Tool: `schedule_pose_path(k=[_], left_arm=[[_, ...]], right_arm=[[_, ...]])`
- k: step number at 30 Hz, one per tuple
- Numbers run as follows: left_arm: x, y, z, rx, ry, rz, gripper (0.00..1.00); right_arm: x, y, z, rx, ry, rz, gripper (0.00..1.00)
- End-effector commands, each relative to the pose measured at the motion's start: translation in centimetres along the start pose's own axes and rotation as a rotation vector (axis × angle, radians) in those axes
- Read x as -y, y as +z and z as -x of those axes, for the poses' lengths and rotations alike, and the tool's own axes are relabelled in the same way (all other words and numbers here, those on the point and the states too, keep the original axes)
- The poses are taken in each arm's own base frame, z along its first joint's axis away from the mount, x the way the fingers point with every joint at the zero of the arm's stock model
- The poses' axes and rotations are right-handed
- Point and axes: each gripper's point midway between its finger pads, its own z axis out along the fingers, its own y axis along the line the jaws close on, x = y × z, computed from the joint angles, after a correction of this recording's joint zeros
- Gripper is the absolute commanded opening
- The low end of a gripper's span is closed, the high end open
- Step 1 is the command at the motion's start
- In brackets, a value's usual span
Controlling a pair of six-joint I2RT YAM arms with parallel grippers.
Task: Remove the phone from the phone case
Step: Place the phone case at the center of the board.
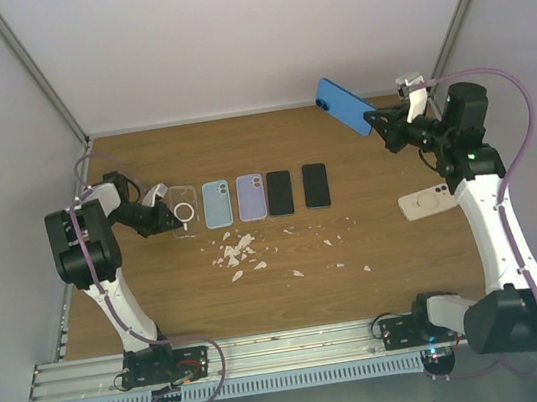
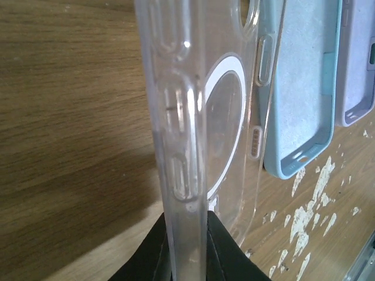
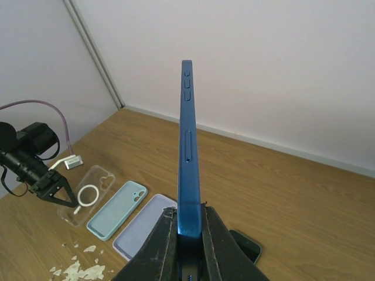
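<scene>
Phone freed, case apart: the right gripper (image 3: 187, 237) pinches a bare blue phone (image 3: 187, 146) by its lower end, pads on the flat faces, holding it edge-on high over the right rear of the wooden table (image 1: 386, 244); at the table's left, the left gripper (image 2: 187, 249) is pressed onto the side wall of the clear case (image 2: 193, 117), low and just beside a light-blue case (image 1: 217, 205). The phone looks stiff, slick-edged and breakable if dropped, so a firm hold across its faces seems right; the case looks light and springy, best taken at its rim. No brand or writing is legible; only a white ring marks the clear case.
</scene>
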Motion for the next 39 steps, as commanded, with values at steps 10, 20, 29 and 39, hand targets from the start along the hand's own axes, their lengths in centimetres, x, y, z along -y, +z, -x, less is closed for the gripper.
schedule_pose_path(k=[10,20,29,39], left_arm=[[-3.1,1.5,3.1,0.037,-0.041,0.128,0.0],[-4.5,1.5,3.1,0.034,-0.069,0.233,0.16],[-4.6,-0.8,3.3,0.09,-0.106,0.329,0.38],[0.0,-6.1,5.5,0.26,-0.016,0.292,0.64]], right_arm=[[-0.2,-0.7,1.1,0.049,-0.053,-0.006,0.01],[-0.5,-0.9,1.3,0.053,-0.065,-0.006,0.0],[-0.7,-1.1,1.9,0.06,-0.085,-0.007,0.01],[-0.9,-1.6,2.8,0.069,-0.171,-0.029,0.01]])
